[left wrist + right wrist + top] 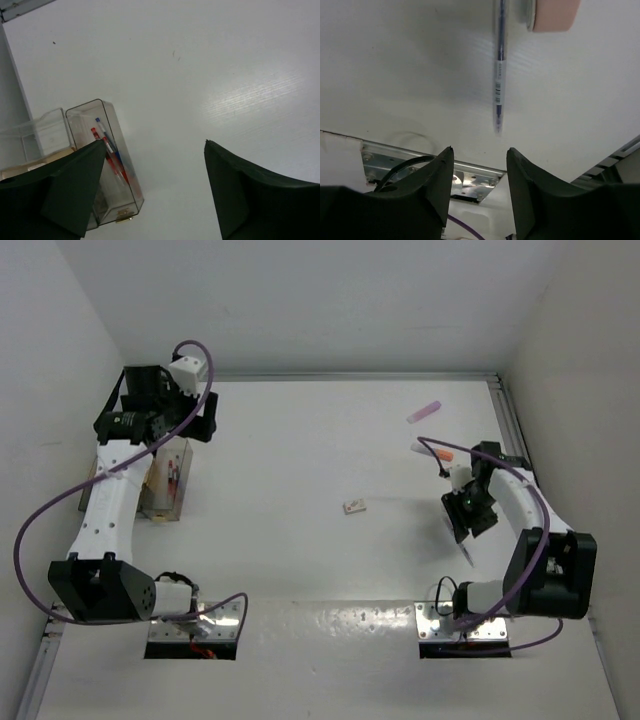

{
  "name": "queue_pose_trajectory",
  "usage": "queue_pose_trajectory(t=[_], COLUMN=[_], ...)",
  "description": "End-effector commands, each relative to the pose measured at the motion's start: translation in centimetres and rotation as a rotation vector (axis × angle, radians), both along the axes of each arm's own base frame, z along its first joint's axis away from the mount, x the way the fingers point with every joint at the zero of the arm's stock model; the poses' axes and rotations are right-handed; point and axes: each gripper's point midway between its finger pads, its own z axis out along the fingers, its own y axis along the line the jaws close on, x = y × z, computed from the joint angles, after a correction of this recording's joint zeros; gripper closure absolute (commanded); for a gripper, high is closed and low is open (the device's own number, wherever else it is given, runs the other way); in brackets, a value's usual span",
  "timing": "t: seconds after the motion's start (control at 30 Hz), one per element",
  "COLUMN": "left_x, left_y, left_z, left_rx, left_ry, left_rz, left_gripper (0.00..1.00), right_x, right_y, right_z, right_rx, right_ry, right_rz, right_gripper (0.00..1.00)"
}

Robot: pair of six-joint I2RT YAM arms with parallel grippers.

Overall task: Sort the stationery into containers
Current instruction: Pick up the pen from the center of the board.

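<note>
From my left wrist camera, the left gripper (155,142) stands wide, its dark matte fingers (75,190) well apart with the edge of a bin and bare table between them. The left finger covers the near end of the containers (131,175), clear hard-plastic bins with rounded corners, joined side by side. In the bin just beside that finger a red pen (116,167) and a blue pen (100,125) lie lengthwise, partly hidden behind the finger. The neighbouring bin (47,132), further left of the hand, is cut by the frame edge, and I cannot tell what it holds.

The right gripper (480,150) is narrower, with its jaws parted and nothing between them. Straight ahead of its tips lies a thin purple pen (498,75) with a barcode label, its far end running out of frame. Beside it a pink blunt-ended piece (552,15) is cropped and blurred; I cannot tell which item it is. From overhead, a pink marker (424,411) lies well beyond this hand. A small whitish eraser (354,506) sits off to the hand's left on the smooth white table (300,440).
</note>
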Motion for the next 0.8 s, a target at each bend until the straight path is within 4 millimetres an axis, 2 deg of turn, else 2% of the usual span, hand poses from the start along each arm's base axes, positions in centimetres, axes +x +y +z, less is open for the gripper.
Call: queue_pose_trajectory(t=[0.0, 0.07, 0.23, 0.77], left_x=[0.2, 0.0, -0.3, -0.1], left_y=[-0.6, -1.0, -1.4, -2.1], left_z=[0.8, 0.8, 0.6, 0.0], left_rx=[-0.015, -0.023, -0.039, -0.067], left_ry=[-0.059, -0.051, -0.044, -0.035], left_rz=[-0.002, -0.020, -0.033, -0.046], left_gripper=[0.11, 0.10, 0.10, 0.09], right_x=[0.6, 0.0, 0.3, 2.2], right_y=[-0.5, -0.4, -0.4, -2.0], right_z=[-1.3, -2.4, -4.0, -7.3], right_rx=[-0.037, -0.034, -0.033, -0.111], right_ry=[-0.098, -0.091, -0.101, -0.112], right_rz=[-0.049, -0.071, -0.089, -0.064], right_gripper=[0.53, 0.53, 0.54, 0.59])
